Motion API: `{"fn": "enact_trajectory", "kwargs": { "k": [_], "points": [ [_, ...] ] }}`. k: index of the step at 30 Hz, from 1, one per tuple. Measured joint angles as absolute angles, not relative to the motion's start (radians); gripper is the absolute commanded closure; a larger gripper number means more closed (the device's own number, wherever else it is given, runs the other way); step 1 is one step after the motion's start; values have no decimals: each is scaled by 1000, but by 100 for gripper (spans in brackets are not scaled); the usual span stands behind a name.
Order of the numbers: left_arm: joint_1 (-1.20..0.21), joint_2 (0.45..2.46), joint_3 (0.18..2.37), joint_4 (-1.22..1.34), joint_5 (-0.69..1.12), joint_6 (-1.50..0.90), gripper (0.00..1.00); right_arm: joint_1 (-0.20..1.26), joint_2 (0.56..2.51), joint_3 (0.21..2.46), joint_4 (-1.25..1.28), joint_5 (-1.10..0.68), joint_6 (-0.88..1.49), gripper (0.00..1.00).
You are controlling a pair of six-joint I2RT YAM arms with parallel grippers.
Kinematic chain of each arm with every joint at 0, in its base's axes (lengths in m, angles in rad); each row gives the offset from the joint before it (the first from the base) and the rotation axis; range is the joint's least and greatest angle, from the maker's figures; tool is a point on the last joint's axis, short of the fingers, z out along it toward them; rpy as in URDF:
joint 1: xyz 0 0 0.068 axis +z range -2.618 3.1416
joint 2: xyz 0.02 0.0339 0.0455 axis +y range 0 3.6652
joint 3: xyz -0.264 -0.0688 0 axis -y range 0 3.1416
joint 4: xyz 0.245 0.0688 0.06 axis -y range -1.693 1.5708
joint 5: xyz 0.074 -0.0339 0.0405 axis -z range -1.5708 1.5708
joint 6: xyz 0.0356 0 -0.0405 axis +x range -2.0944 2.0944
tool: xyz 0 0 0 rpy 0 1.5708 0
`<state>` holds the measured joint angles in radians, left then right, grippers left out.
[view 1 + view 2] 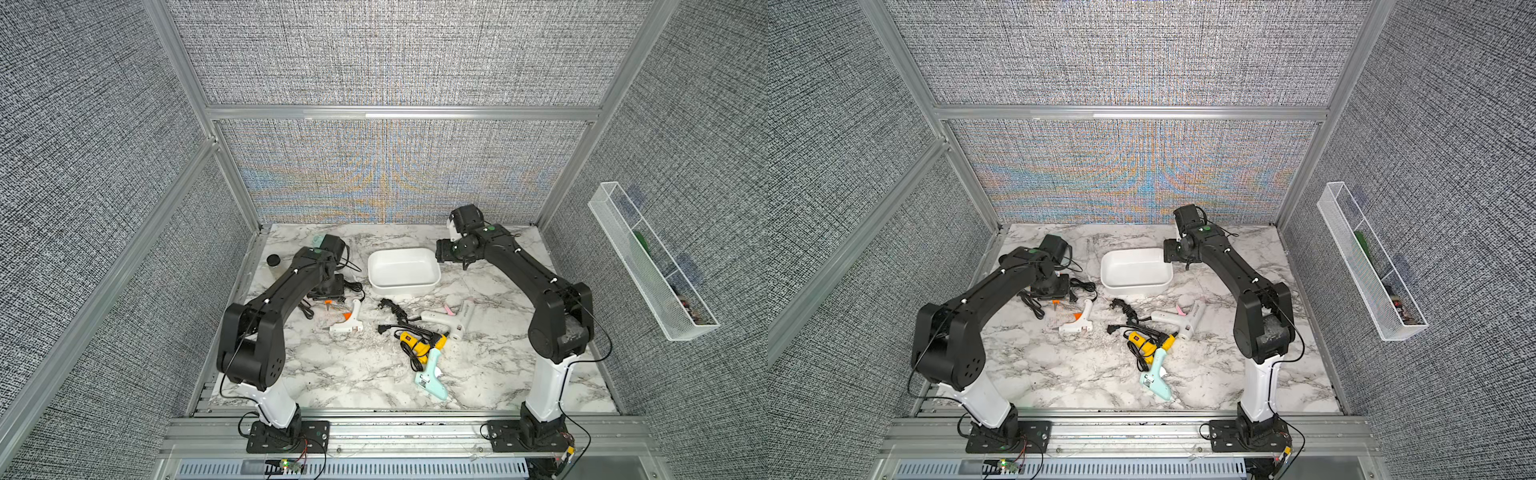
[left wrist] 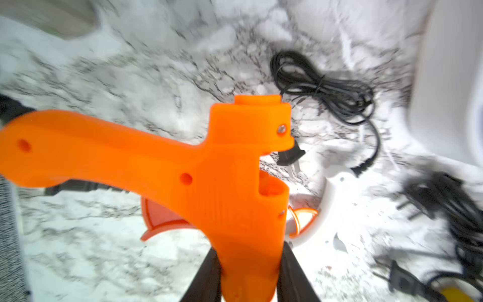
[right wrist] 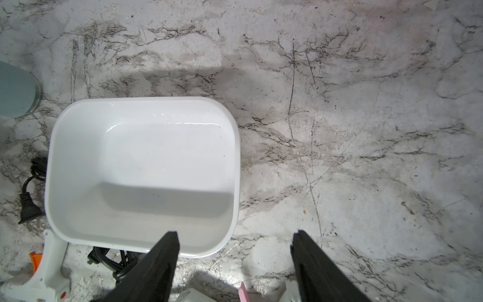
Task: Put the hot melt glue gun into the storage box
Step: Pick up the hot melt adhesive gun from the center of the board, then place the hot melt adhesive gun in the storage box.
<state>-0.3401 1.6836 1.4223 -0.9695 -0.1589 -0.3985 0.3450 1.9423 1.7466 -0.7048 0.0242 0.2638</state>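
Reaching forward, left hand (image 2: 248, 248) clamps orange glue gun (image 2: 222, 167).

Orange glue gun (image 2: 235, 183) largely hidden beneath the left arm (image 1: 291, 282) in both top views, nozzle (image 1: 328, 302) alone visible

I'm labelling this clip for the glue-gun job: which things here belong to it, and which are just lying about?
Job: orange gun, gripped in the left claw; box, empty; white gun, pink-trim gun, yellow gun, mint gun on the table, likely next.
Lying about: jar; mesh tray on the wall.
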Motion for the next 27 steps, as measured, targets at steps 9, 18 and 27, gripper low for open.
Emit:
{"fn": "enact_trajectory", "kwargs": {
  "k": [9, 18, 27],
  "points": [
    [-480, 1736, 1987, -1242, -189, -403, 80, 299, 1895, 1708, -704, 29, 263, 26],
    [-607, 2105, 2542, -1306, -125, -509, 80, 190, 1782, 1604, -701, 48, 263, 26],
    [-665, 2235, 2681, -1262, -72, -587, 82, 141, 1722, 1528, -699, 45, 250, 27]
  ]
}}
